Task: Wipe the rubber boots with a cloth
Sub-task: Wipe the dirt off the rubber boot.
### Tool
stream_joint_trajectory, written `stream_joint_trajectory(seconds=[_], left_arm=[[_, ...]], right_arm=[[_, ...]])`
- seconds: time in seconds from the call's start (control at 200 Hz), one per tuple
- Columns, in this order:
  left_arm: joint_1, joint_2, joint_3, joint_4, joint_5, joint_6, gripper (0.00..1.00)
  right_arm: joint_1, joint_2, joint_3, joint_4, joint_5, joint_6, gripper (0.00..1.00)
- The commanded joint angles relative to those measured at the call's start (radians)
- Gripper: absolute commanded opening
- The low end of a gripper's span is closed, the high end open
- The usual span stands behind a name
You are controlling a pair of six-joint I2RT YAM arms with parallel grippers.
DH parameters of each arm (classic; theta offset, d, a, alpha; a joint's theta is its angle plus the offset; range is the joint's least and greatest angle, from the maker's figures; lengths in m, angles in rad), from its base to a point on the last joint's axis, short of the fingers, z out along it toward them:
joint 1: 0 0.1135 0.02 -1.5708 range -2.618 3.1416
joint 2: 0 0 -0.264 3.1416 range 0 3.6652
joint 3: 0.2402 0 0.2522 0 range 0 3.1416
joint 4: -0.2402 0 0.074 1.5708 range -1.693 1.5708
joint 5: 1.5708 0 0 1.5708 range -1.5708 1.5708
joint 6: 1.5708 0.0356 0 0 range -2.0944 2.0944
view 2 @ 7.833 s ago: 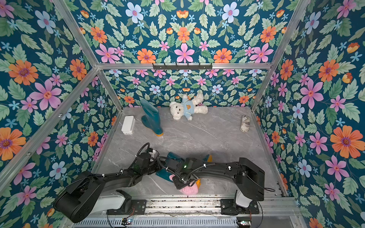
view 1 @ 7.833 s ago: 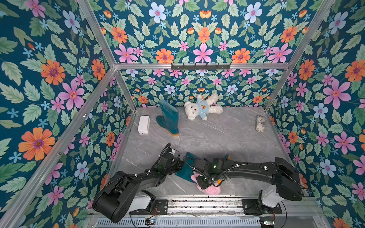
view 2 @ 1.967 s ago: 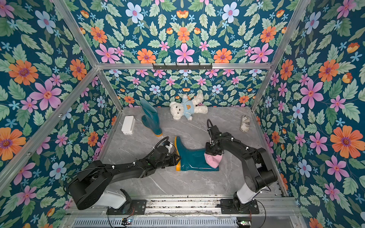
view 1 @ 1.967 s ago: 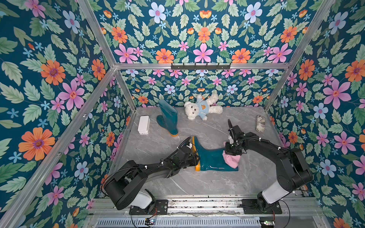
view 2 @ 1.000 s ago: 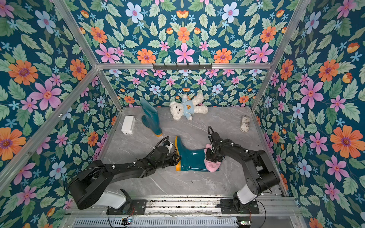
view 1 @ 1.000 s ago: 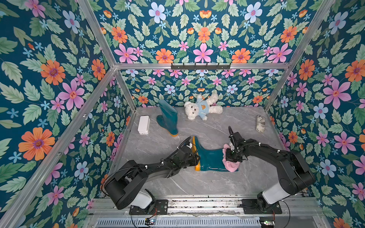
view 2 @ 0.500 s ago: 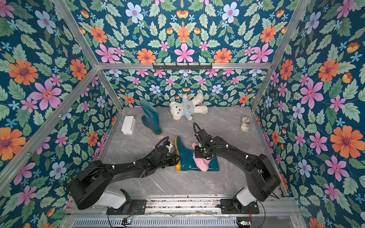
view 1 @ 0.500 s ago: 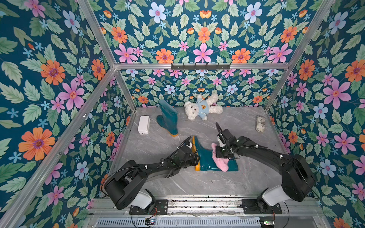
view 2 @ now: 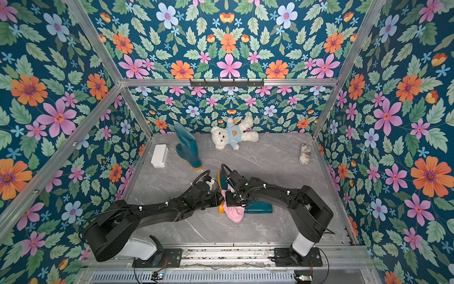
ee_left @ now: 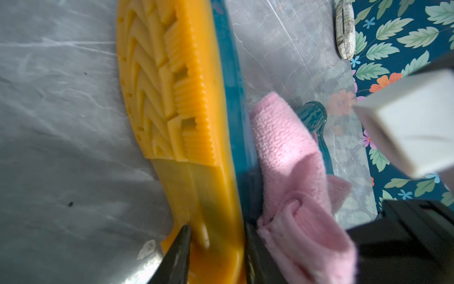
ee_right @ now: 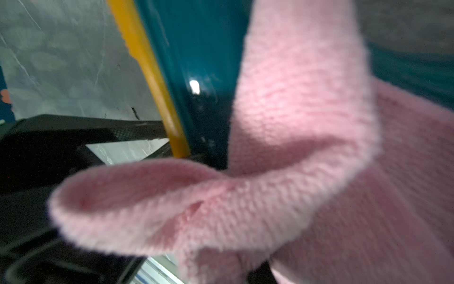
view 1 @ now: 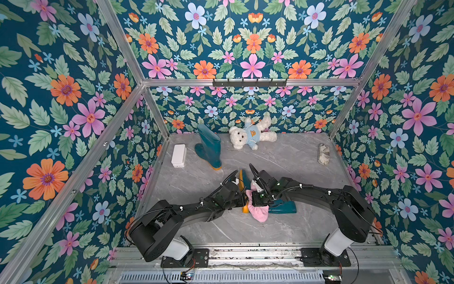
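The right arm [view 1: 307,190] has slid along the fallen boot [view 1: 282,207] from open top to foot. The boot lies on its side, shaft running away from the left claw [ee_left: 216,236], which clamps its sole [ee_left: 172,98]; the cloth [view 1: 258,212], pinched in the right claw [view 1: 254,200], rests just beside that grip

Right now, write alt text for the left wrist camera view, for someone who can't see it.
A teal boot lies on its side on the grey marble table, its yellow-orange treaded sole facing the camera, the left fingers clamped across its heel. A pink cloth is pressed against the boot's upper.
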Motion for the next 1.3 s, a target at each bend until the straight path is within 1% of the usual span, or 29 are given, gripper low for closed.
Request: stream_joint_trajectory(seconds=[0.0, 0.085, 0.19, 0.235, 0.29, 0.34, 0.385, 0.435, 0.5, 0.68, 0.745, 0.81, 0.83, 0.91, 1.03, 1.045, 1.2, 1.3], left_arm=[[0.003, 0.015, -0.016, -0.204, -0.088, 0.012, 0.37], [0.003, 0.014, -0.016, -0.202, -0.088, 0.012, 0.37], [0.003, 0.018, -0.015, -0.198, -0.085, 0.012, 0.37], [0.003, 0.02, -0.014, -0.196, -0.085, 0.012, 0.37], [0.003, 0.024, -0.012, -0.198, -0.084, 0.013, 0.37], [0.003, 0.026, -0.008, -0.198, -0.083, 0.013, 0.37], [0.003, 0.03, -0.005, -0.2, -0.082, 0.015, 0.37], [0.003, 0.032, -0.002, -0.201, -0.082, 0.015, 0.37], [0.003, 0.033, -0.002, -0.201, -0.083, 0.015, 0.37], [0.003, 0.022, -0.005, -0.208, -0.09, 0.012, 0.37], [0.004, 0.019, -0.005, -0.214, -0.093, 0.012, 0.37], [0.002, 0.018, -0.005, -0.214, -0.093, 0.011, 0.37], [0.003, 0.018, -0.005, -0.214, -0.092, 0.014, 0.37], [0.003, 0.018, -0.005, -0.213, -0.091, 0.013, 0.37], [0.003, 0.018, -0.007, -0.21, -0.09, 0.014, 0.37], [0.003, 0.017, -0.008, -0.21, -0.09, 0.013, 0.37], [0.003, 0.027, -0.006, -0.202, -0.084, 0.016, 0.37], [0.003, 0.03, -0.006, -0.198, -0.082, 0.017, 0.37]], right_arm=[[-0.113, -0.061, -0.104, -0.137, 0.081, 0.004, 0.0], [-0.257, -0.137, -0.206, -0.101, 0.033, 0.005, 0.0], [-0.434, -0.216, -0.286, -0.11, 0.015, -0.013, 0.0], [-0.487, -0.249, -0.306, -0.115, 0.015, -0.025, 0.0], [-0.509, -0.276, -0.305, -0.126, 0.032, -0.039, 0.0], [-0.504, -0.286, -0.286, -0.133, 0.025, -0.049, 0.0], [-0.478, -0.287, -0.261, -0.129, 0.012, -0.038, 0.0], [-0.41, -0.282, -0.22, -0.129, 0.036, -0.023, 0.0], [-0.296, -0.254, -0.153, -0.128, 0.066, 0.0, 0.0], [-0.008, -0.094, 0.036, -0.097, 0.068, 0.051, 0.0], [0.065, -0.032, 0.09, -0.101, 0.067, 0.052, 0.0], [0.112, 0.008, 0.11, -0.093, 0.054, 0.057, 0.0], [0.122, 0.045, 0.109, -0.091, 0.052, 0.059, 0.0], [0.134, 0.075, 0.073, -0.087, 0.057, 0.073, 0.0], [0.098, 0.026, -0.047, -0.069, 0.088, 0.098, 0.0], [0.088, -0.011, -0.062, -0.067, 0.088, 0.101, 0.0], [-0.024, -0.175, -0.212, -0.104, 0.121, 0.1, 0.0], [-0.138, -0.297, -0.296, -0.162, 0.142, 0.08, 0.0]])
